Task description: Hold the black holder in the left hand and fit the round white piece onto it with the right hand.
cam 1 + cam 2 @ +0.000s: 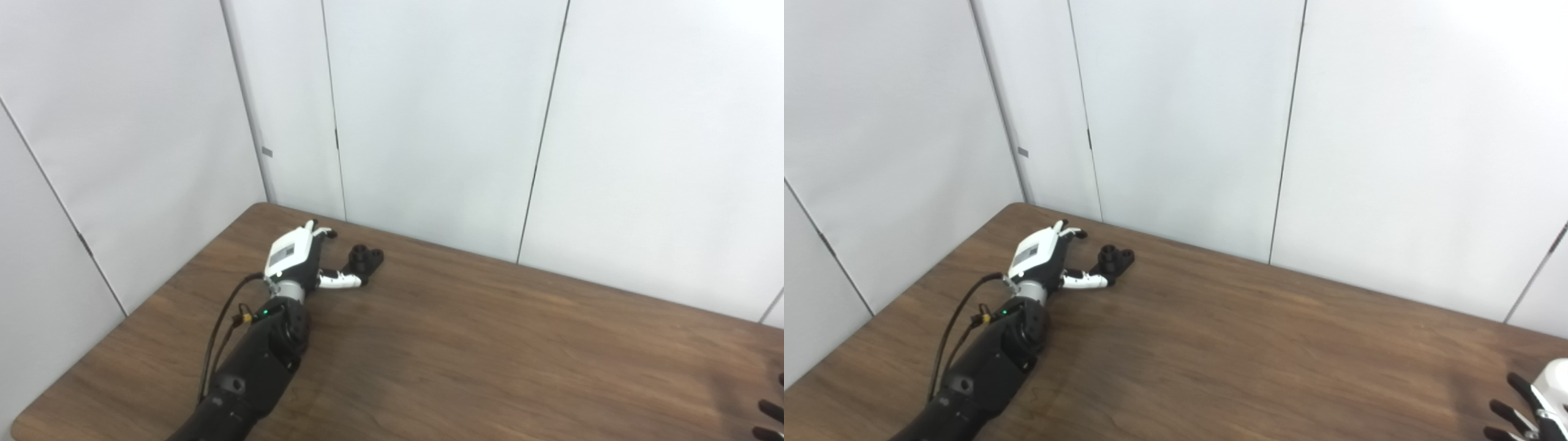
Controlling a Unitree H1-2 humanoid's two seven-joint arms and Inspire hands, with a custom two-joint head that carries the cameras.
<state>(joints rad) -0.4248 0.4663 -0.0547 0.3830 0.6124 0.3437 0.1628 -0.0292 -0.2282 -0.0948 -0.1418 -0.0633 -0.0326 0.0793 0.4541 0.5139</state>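
Left hand [297, 254] open beside black holder [365, 260] — thumb touching it, not gripped; right hand [1534, 401] at frame edge — fingers spread, empty.

The holder [365, 258] is sitting on the tabletop [490, 343] far left, the left hand [297, 254] lying just beside it, the right hand [1534, 401] resting well apart at the near right.

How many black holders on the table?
1. The black holder lies at the table's far left, by the left robot hand. No round white piece shows; it may be out of frame.
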